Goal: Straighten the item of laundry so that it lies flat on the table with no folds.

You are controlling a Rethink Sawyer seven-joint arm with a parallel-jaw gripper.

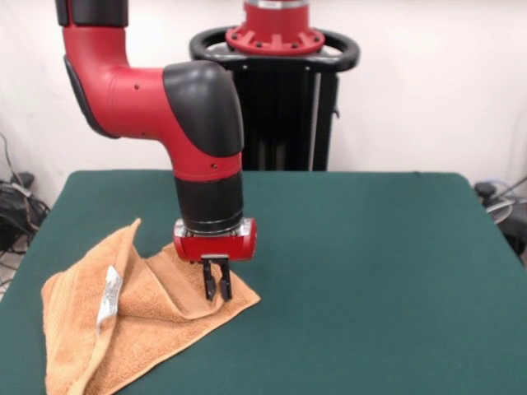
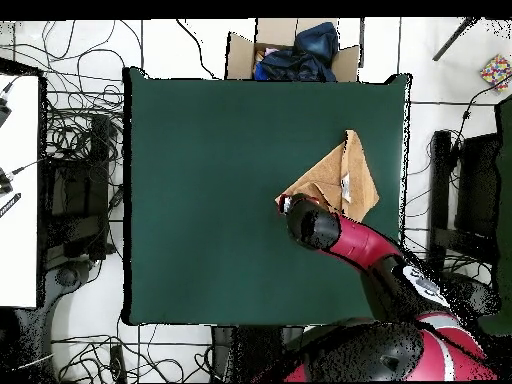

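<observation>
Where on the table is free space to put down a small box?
In the front view, the green table is bare right of the gripper, out to its right edge. The left near corner is crowded: the towel lies there, folded, with the gripper on it.

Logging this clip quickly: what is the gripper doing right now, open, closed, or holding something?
Gripper: fingers nearly together, down on a raised fold of the towel, apparently pinching it.

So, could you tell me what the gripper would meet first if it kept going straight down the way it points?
The gripper points straight down over the towel, its fingers close together at the cloth's right corner. It would meet the towel first, then the table beneath; whether it already touches is unclear.
</observation>
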